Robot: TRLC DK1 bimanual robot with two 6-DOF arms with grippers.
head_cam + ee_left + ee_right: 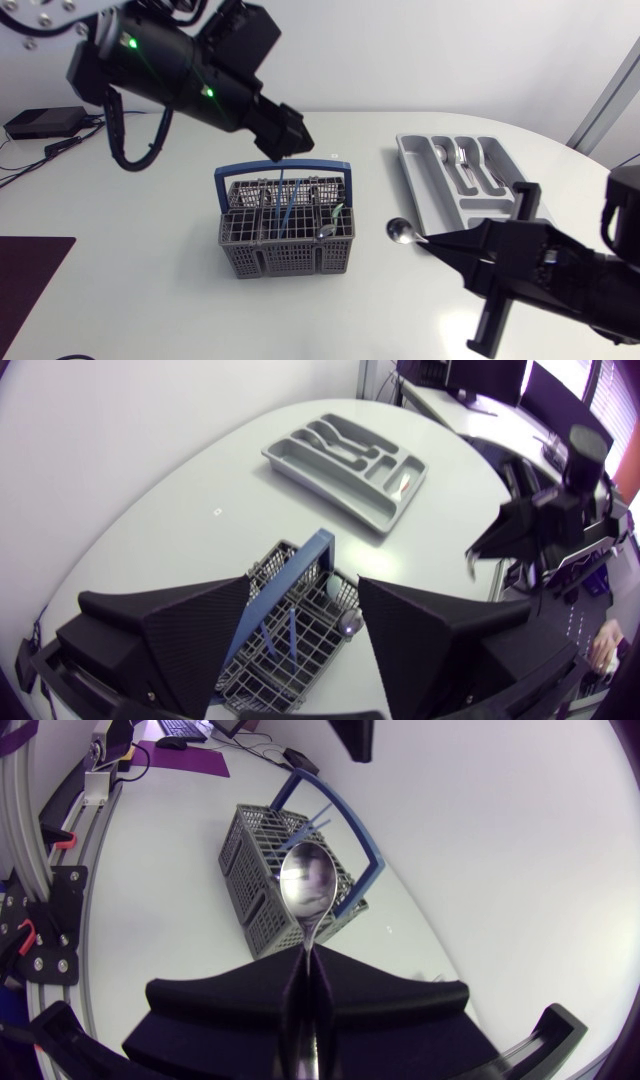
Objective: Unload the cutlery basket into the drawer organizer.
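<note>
The grey cutlery basket (285, 240) with a blue handle (283, 168) stands mid-table, holding blue-handled pieces (290, 205) and a metal piece. My left gripper (287, 145) hangs just above the handle; in the left wrist view it (305, 588) is open, with the basket (300, 645) below its fingers. My right gripper (432, 241) is to the right of the basket, shut on a metal spoon (400, 230), whose bowl (308, 885) sticks out ahead of that gripper (305, 960). The grey drawer organizer (425, 175) lies at the back right with forks (464, 160) in it.
A black box with cables (45, 122) sits at the table's back left. A dark purple mat (30, 275) lies at the front left. The organizer (290, 455) is also seen beyond the basket in the left wrist view.
</note>
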